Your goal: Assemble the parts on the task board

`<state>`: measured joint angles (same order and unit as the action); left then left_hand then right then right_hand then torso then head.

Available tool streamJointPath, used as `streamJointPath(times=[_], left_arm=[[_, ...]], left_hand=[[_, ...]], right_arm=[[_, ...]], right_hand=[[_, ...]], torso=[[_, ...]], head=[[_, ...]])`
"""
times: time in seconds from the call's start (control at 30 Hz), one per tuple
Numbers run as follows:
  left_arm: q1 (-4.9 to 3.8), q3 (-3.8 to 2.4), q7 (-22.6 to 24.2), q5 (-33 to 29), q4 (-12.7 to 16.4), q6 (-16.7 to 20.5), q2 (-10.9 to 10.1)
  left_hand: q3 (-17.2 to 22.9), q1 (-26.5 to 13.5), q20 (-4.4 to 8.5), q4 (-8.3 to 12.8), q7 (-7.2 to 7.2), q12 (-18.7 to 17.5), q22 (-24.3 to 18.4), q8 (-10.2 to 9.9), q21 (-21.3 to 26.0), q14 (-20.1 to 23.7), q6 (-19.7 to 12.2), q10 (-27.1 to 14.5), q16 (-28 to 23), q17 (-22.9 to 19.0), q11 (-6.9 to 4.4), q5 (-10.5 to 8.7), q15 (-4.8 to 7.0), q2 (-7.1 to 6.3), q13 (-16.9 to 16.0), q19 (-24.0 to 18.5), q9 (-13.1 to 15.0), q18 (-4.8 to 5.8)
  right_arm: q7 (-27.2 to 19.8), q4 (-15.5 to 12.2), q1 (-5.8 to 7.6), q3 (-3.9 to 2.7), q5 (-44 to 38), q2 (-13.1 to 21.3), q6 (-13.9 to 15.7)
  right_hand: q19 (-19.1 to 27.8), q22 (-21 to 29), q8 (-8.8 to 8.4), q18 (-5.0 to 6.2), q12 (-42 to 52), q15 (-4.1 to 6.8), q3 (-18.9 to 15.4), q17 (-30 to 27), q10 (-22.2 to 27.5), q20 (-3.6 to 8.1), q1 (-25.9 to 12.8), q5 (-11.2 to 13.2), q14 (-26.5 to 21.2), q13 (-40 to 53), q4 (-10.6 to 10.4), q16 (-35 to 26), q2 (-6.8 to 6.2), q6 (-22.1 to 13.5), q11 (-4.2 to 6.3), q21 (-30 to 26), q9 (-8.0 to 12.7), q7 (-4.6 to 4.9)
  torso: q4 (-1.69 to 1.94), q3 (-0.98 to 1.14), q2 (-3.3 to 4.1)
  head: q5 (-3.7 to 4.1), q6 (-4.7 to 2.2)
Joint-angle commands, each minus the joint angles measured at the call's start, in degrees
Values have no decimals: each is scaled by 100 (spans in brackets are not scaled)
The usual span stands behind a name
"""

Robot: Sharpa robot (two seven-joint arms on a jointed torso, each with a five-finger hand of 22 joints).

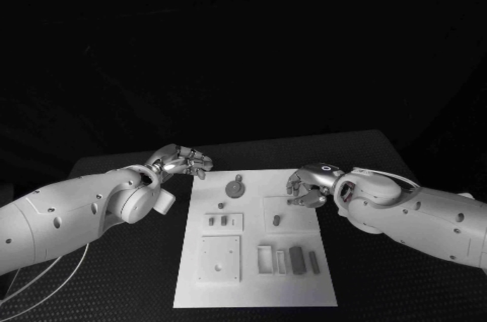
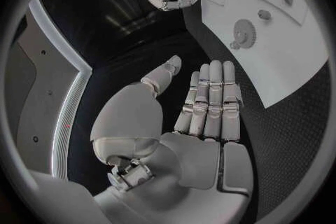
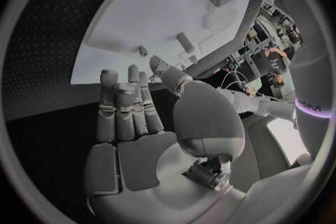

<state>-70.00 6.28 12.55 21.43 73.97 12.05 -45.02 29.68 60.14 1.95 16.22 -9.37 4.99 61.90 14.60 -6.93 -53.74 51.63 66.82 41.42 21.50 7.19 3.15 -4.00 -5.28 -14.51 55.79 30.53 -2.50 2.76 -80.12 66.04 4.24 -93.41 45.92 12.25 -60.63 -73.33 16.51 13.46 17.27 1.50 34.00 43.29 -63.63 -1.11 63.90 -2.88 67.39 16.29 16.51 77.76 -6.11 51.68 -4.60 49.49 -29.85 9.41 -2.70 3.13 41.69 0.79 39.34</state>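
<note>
Both hands empty, fingers apart, flanking the task board [image 1: 254, 266].
Left hand [image 1: 181, 160] at far-left corner, right hand [image 1: 310, 185] at right edge. Gear part [image 1: 236, 188] lies flat near the far end; pinch rim, lift level.

A black, finely textured bench [image 1: 122, 280] is seen, with thin pale cables [image 1: 41, 283] lying across its near-left part.

We see the task board [image 1: 254, 280] mid-table, grey parts on it: a gear [image 1: 236, 188] near the far end, upright blocks [image 1: 295, 259] nearer us. Left hand [image 1: 183, 160] hovers off the board's far-left corner, right hand [image 1: 310, 185] at its right edge (both holding nothing, fingers apart).
</note>
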Motion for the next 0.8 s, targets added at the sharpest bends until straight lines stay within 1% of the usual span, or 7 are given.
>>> streamJointPath(times=[0.03, 0.1, 0.23, 0.5, 0.63, 0.73, 0.8], left_arm=[[-7, -4, 194, -220, 13, -130, -13], [-7, -4, 194, -220, 9, -111, -17], [-7, -4, 194, -220, 8, -99, -25], [-6, -4, 187, -220, 7, -85, -23], [-6, -4, 183, -220, -1, -87, -15], [-6, -4, 176, -220, -1, -98, -11], [-6, -4, 164, -220, -10, -92, -8]], left_hand=[[-29, -30, -30, 0, -14, -20, -11, 32, 36, -52, -27, 24, -37, 13, -27, -10, -8, 18, 8, 34, -10, 35], [-35, -27, -32, 0, -23, -20, -18, 35, 43, -64, -25, 32, -54, 18, -29, -9, -8, 18, 11, 42, -12, 31], [-44, -23, -34, -2, -33, -16, -29, 40, 54, -84, -24, 50, -79, 30, -35, -9, -7, 21, 15, 55, -16, 27], [-50, -24, -35, -10, -36, -14, -40, 43, 65, -105, -25, 63, -104, 44, -39, -9, -6, 31, 20, 69, -21, 25], [-51, -24, -35, -12, -36, -13, -44, 44, 69, -115, -26, 66, -112, 52, -40, -8, -4, 34, 22, 76, -24, 24], [-52, -23, -34, -13, -35, -12, -46, 46, 71, -121, -25, 69, -116, 56, -41, -8, -3, 35, 23, 79, -25, 23], [-53, -23, -34, -14, -36, -13, -47, 46, 73, -126, -26, 70, -119, 60, -41, -8, -2, 35, 24, 83, -26, 22]], right_arm=[[241, 11, -46, 8, -527, -26, -60], [279, 19, -65, 12, -621, -41, -46], [298, 64, -88, 22, -656, -81, -42], [318, 189, -134, 38, -695, -211, 16], [335, 269, -167, 49, -727, -290, 67], [326, 290, -179, 54, -733, -325, 42], [324, 306, -185, 70, -747, -353, 38]], right_hand=[[-40, 7, 22, 154, -37, 0, -40, 10, -77, 12, 21, 4, 39, -19, 1, -29, -58, 23, -22, -31, -1, -16], [-45, 8, 23, 154, -52, 2, -41, 11, -96, 13, 17, 4, 44, -31, 0, -34, -65, 27, -20, -35, -1, -17], [-53, 9, 29, 154, -74, 8, -41, 13, -136, 15, 12, 4, 52, -49, 0, -44, -68, 41, -13, -42, -1, -23], [-63, 11, 30, 154, -107, 14, -29, 17, -168, 20, 29, 4, 62, -72, 6, -52, -49, 48, -8, -51, 2, -28], [-68, 11, 29, 154, -128, 16, -22, 21, -187, 23, 39, 4, 67, -86, 7, -58, -26, 49, -6, -56, 4, -28], [-70, 11, 28, 154, -139, 18, -17, 23, -198, 25, 51, 4, 69, -93, 11, -60, -12, 49, -4, -59, 5, -29], [-71, 10, 29, 154, -145, 20, -15, 25, -209, 26, 60, 4, 70, -97, 13, -62, -5, 52, -2, -60, 5, -31]], torso=[[1, 3, 4], [1, 1, 6], [1, 7, 4], [4, 11, 6], [-2, 11, 4], [-2, 13, 4], [-2, 10, 3]], head=[[-15, 10], [-23, 16], [-30, 29], [-43, 47], [-58, 57], [-66, 66], [-64, 74]])
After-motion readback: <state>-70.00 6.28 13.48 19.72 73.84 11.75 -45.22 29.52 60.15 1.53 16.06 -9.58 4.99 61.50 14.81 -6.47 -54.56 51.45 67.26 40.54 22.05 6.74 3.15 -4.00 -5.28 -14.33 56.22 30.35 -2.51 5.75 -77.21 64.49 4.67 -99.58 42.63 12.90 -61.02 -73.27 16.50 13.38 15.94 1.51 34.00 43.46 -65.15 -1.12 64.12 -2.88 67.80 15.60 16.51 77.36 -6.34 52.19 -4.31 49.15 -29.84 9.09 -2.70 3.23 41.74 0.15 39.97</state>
